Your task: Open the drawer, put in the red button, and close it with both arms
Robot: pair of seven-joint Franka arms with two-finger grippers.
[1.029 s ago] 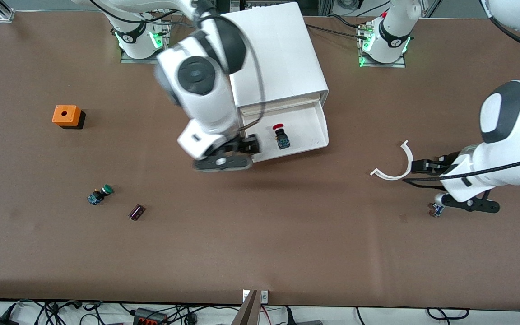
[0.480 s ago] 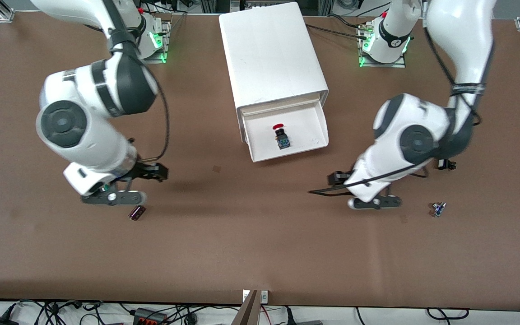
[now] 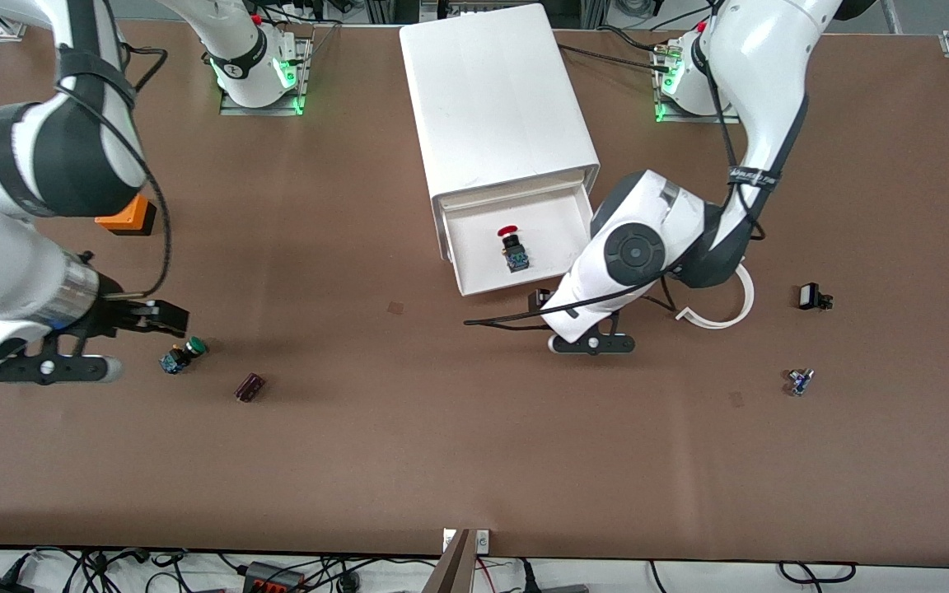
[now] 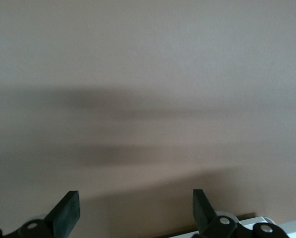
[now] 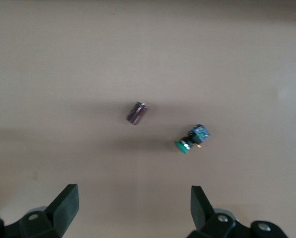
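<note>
Small red-capped push button [image 3: 512, 247] lies in open white plastic drawer [image 3: 578, 216]. Closing step pending: left pincer [image 4: 133, 210], spread empty, hovers over desk [image 3: 441, 428] beside drawer front; right pincer [image 5: 133, 208], spread empty, over green-capped button [image 5: 192, 140]. Next: left pincer pushes drawer front.

The table [image 3: 474, 461] has a matt brown surface that looks like smooth board, and near its robot-side edge stands the cabinet [image 3: 495, 99] of smooth white plastic with a soft shine, the same as its open drawer [image 3: 577, 239]. The red button [image 3: 510, 231] in the drawer has a glossy plastic cap. The arms [image 3: 647, 239] have glossy white shells with matt black bands, and the fingers [image 5: 63, 206] look like matt black plastic.
</note>
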